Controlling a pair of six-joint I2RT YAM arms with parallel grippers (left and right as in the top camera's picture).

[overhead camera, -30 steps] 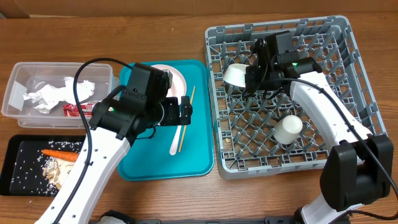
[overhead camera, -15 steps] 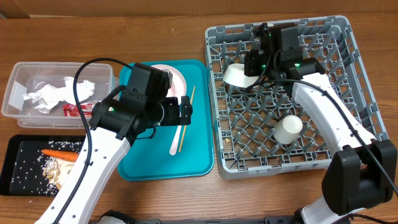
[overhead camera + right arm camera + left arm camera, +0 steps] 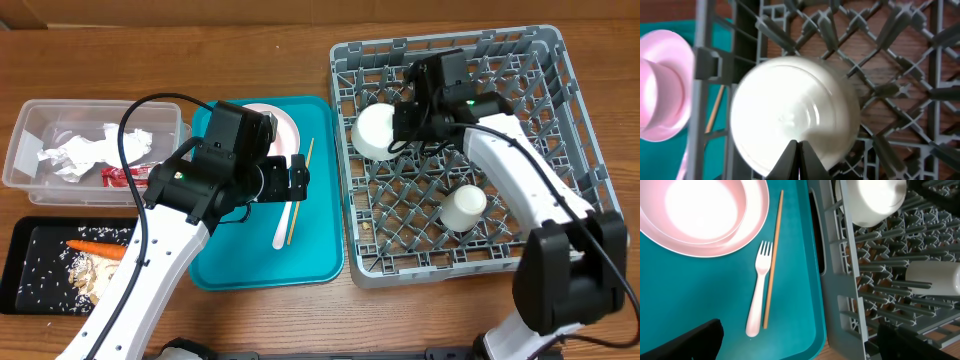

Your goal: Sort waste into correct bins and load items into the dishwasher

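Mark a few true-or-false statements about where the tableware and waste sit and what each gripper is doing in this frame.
1. The fork lies on the teal tray beside a chopstick. True.
2. The left gripper holds the plate. False: it is open and empty over the teal tray, where the plate sits.
3. The cup is in the rack. True.
4. The carrot lies on the teal tray. False: it is in the black tray.
5. The right gripper is open above the bowl. False: it is shut on the bowl's rim, inside the rack.
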